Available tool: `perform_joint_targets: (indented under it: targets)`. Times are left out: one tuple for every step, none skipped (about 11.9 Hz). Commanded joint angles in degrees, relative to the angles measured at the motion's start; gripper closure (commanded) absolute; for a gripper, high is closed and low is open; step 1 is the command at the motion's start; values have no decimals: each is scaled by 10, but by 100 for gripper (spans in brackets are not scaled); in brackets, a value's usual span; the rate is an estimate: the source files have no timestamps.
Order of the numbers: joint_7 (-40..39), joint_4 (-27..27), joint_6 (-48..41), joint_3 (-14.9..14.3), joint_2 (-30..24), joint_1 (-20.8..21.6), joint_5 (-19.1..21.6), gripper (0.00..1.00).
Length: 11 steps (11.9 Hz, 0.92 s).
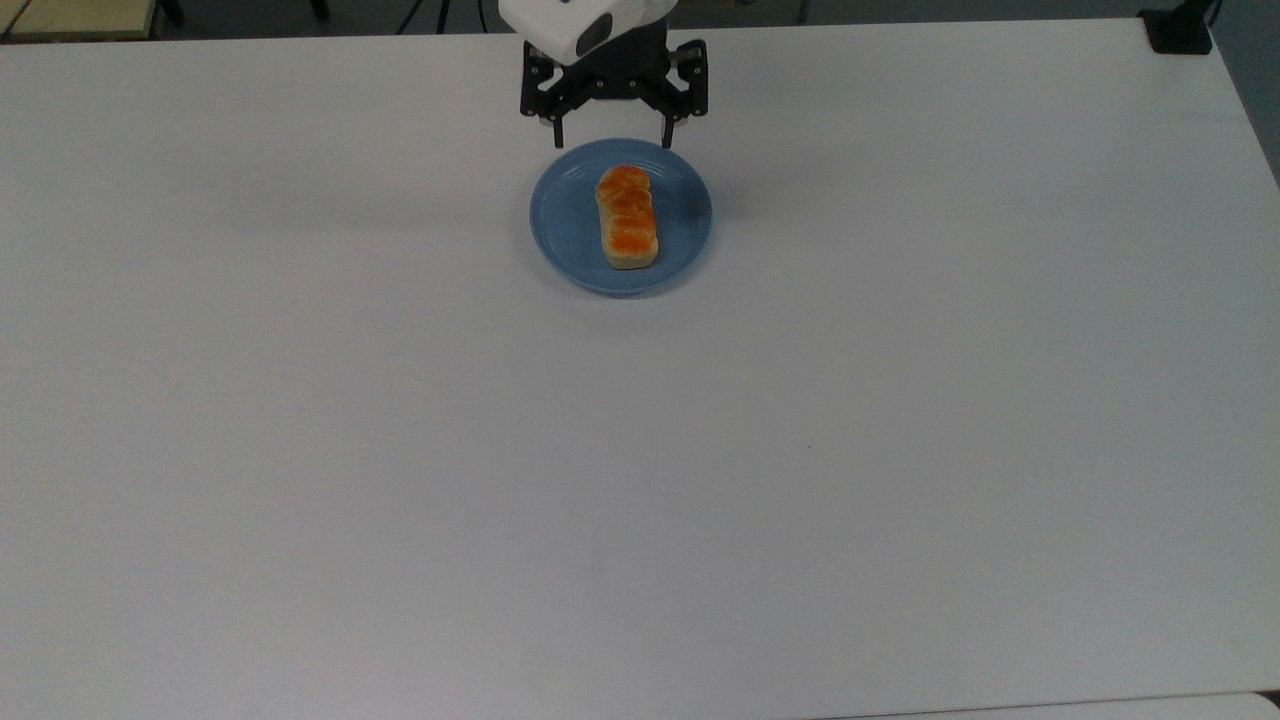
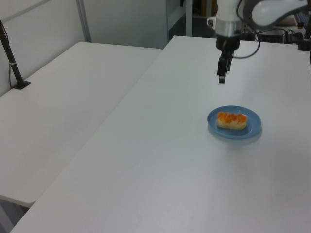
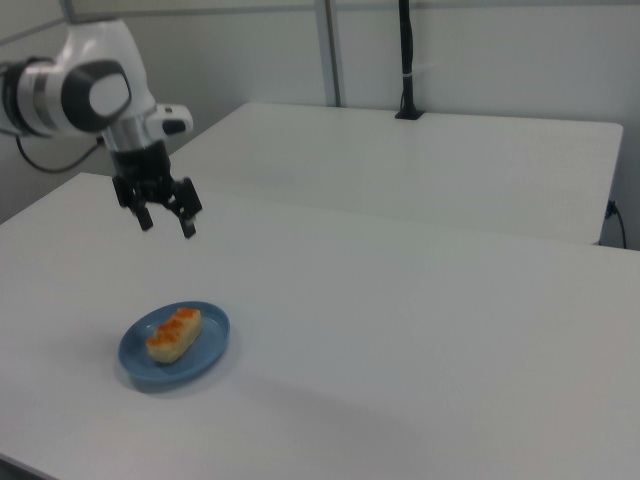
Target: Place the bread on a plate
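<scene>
Claw (image 1: pixel 612 135) hangs wide open and empty above the desk's far edge, clear of the plate (image 1: pixel 684 215); your bread (image 1: pixel 627 217) lies flat on it, mid-plate. Looks done to me.

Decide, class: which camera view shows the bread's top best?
The top view: it looks straight down on the bread, showing its whole glazed top on the plate. The left view shows one long side; the right view shows it from one end at an angle.
</scene>
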Motion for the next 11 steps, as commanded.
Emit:
perform_joint_targets:
  targets:
    - [2,105,-105,-5,1,1,-2,0]
    - [2,119,-121,-6,0,-2,-3,0]
    - [2,132,-134,-6,-2,-10,-4,0]
    - [2,139,-146,-6,-4,-21,-3,0]
    - [2,140,-150,-5,-5,-24,-3,0]
    - [2,140,-150,-5,-5,-24,-3,0]
    - [2,140,-150,-5,-7,-24,-3,0]
    - [2,140,-153,-5,-12,-24,-3,0]
    - [2,140,-163,-6,-14,-24,-3,0]
    - [2,140,-164,-6,-14,-24,-3,0]
    - [2,140,-165,-6,-15,-24,-3,0]
